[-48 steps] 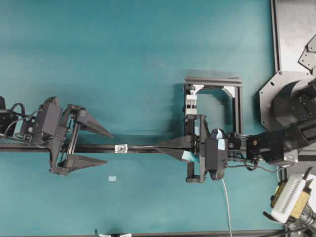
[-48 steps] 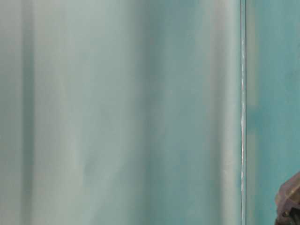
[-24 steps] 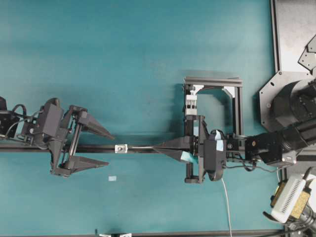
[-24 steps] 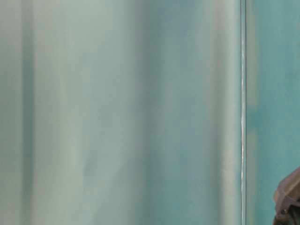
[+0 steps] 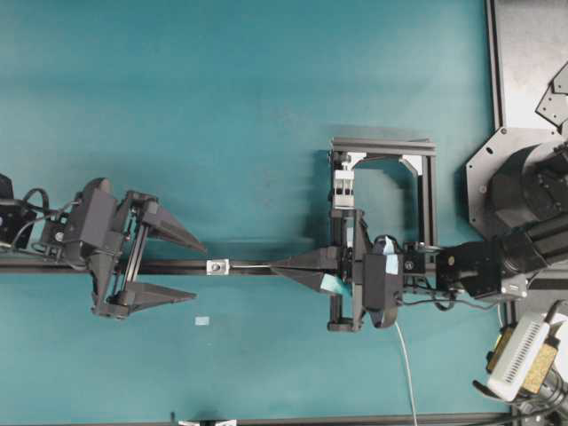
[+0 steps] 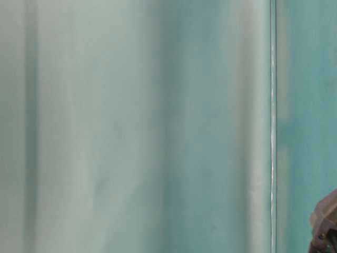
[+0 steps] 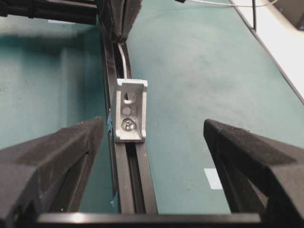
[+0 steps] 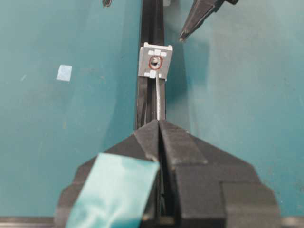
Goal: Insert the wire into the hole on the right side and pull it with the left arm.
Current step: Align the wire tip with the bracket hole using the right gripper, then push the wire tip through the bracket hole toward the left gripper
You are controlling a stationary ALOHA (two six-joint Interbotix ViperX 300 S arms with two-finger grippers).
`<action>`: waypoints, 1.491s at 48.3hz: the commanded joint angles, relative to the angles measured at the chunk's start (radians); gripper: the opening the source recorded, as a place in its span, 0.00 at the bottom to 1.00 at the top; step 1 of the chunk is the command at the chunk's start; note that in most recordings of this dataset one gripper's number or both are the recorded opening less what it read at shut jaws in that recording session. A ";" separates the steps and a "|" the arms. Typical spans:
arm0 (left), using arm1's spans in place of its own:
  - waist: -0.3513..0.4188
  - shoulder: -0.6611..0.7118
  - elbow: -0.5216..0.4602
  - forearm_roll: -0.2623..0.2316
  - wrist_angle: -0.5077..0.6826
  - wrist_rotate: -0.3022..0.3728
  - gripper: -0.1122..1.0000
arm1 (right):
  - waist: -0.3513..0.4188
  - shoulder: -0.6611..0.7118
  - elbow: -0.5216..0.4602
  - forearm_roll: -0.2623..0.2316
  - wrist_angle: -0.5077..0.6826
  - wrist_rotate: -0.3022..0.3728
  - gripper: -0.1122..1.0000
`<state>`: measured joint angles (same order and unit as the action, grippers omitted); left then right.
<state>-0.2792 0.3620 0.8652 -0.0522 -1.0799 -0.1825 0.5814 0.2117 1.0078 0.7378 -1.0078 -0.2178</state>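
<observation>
Wire (image 8: 157, 97) at frame centre, tip just below the hole (image 8: 155, 62) | right gripper (image 8: 159, 124) pinched on it | left gripper (image 5: 182, 266) spread wide at left, waiting | risk: low tip butts the block (image 5: 216, 265) and bends.

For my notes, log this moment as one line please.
right gripper: shut on wire | wire tip: at hole, not seen through | left gripper: open, waiting beside block

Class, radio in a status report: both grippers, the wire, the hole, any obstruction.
Right gripper shut on the wire. Wire tip at the hole, just below it, not yet through. Left gripper open, waiting beyond the block. Nothing in the way.
</observation>
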 commanded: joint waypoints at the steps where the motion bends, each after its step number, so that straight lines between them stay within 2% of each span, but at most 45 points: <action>1: -0.003 -0.014 -0.017 0.000 0.003 -0.002 0.74 | 0.006 -0.009 -0.012 0.000 -0.014 0.002 0.12; 46: -0.005 -0.014 -0.020 0.000 0.005 -0.002 0.74 | -0.026 0.032 -0.054 0.000 -0.018 -0.005 0.12; 72: -0.005 -0.014 -0.025 0.000 0.005 -0.002 0.74 | -0.061 0.080 -0.114 -0.003 -0.018 -0.011 0.12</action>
<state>-0.2792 0.3620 0.8560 -0.0522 -1.0723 -0.1825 0.5292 0.3007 0.9158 0.7378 -1.0155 -0.2255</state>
